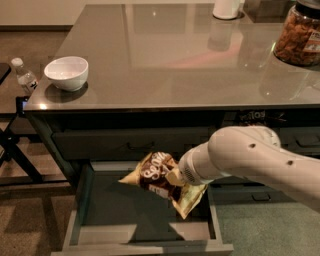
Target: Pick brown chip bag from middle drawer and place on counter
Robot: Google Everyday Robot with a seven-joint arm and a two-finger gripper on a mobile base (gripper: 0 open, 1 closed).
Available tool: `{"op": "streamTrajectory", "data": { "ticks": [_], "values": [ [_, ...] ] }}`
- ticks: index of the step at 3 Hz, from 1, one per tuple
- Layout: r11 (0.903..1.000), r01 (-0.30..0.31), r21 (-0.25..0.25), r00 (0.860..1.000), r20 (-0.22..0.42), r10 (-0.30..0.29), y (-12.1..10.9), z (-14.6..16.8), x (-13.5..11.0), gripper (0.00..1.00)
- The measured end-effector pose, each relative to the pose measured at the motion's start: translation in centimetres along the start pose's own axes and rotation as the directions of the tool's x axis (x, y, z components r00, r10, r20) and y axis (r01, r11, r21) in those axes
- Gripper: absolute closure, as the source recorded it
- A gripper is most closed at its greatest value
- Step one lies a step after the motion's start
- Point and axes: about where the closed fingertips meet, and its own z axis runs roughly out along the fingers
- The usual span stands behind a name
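The brown chip bag (154,172), dark brown with white script and pale yellow edges, hangs tilted above the floor of the open middle drawer (107,212). My gripper (175,177) sits at the end of the white arm coming in from the right. It is shut on the bag's right half, and the wrist mostly hides it. The glossy grey-brown counter (165,60) lies above the drawers.
On the counter stand a white bowl (66,72) at the front left, a clear jar of orange-brown snacks (299,35) at the far right and a white cup (227,9) at the back. A shut drawer with a handle (132,145) is just above the bag. A small bottle (24,76) stands on a side stand to the left.
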Motion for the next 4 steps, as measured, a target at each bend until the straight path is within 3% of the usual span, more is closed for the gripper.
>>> {"op": "streamTrajectory", "data": {
  "ticks": [1,2,4],
  "values": [
    [0.9960,-0.007,0.089,0.999,0.049,0.003,-0.6,-6.2,-1.6,1.00],
    [0.9815,-0.016,0.191,0.995,0.096,-0.002,-1.0,-11.9,-2.3,1.00],
    [0.9760,-0.011,0.217,0.992,0.123,-0.016,-0.8,-13.3,-3.4,1.00]
  ]
}}
